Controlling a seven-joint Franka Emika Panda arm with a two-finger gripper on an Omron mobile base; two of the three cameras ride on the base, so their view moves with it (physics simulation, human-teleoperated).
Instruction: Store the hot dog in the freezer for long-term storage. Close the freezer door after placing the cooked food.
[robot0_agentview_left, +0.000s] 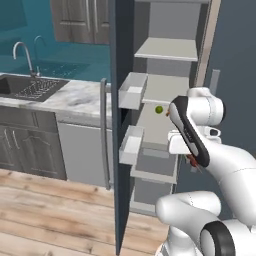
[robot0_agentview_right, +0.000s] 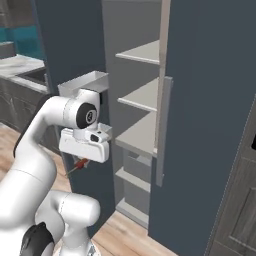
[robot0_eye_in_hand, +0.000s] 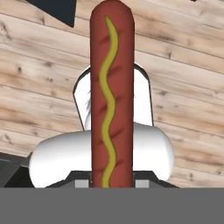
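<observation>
Gripped lengthwise in the shut pincer (robot0_eye_in_hand: 111, 183), the hot dog (robot0_eye_in_hand: 111, 87) should be carried level onto a freezer (robot0_agentview_left: 165, 90) shelf, kept clear of the door (robot0_agentview_left: 120, 125) bins.

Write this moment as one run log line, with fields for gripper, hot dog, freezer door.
gripper: shut on hot dog | hot dog: held, not yet in freezer | freezer door: open

Freezer (robot0_agentview_left: 165, 100) shelves mostly free; green fruit (robot0_agentview_left: 159, 109) on middle shelf.
</observation>
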